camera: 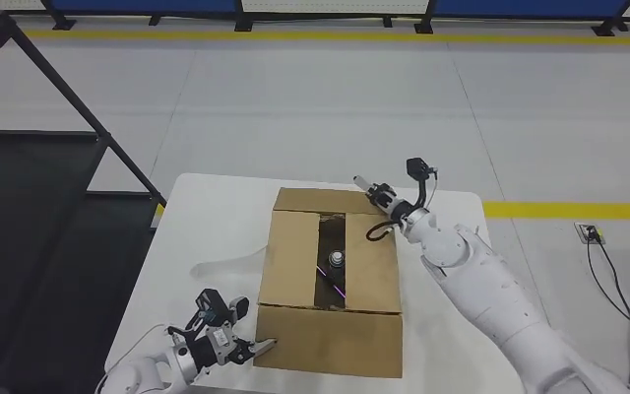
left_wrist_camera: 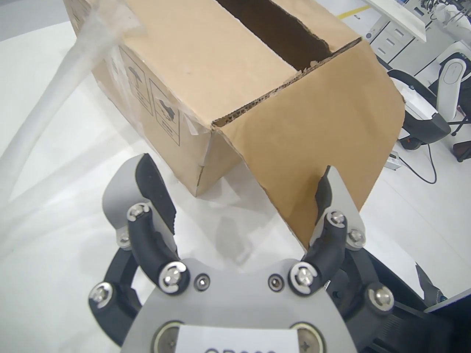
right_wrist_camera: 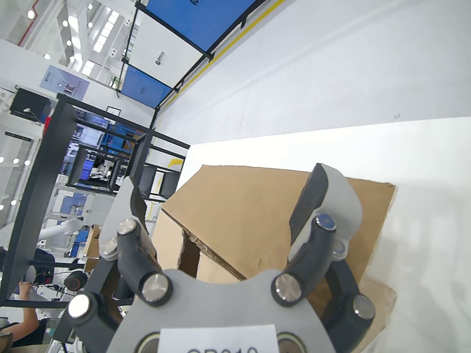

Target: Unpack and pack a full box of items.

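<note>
A brown cardboard box (camera: 295,266) stands in the middle of the white table (camera: 212,222). Its top flaps are parted along a narrow gap, where a grey-capped bottle (camera: 336,261) and something purple (camera: 335,288) show inside. My left gripper (camera: 258,347) is open at the box's near left corner. In the left wrist view the gripper (left_wrist_camera: 239,185) faces that corner of the box (left_wrist_camera: 206,49), one fingertip (left_wrist_camera: 325,189) against the hanging front flap. My right gripper (camera: 364,184) is open over the far right corner. In the right wrist view it (right_wrist_camera: 224,200) hovers above a flap of the box (right_wrist_camera: 257,214).
A loose strip of clear tape (left_wrist_camera: 73,67) trails from the box's side over the table. A black metal frame (camera: 89,128) stands off the table's left side. A cable (camera: 600,266) lies on the floor to the right.
</note>
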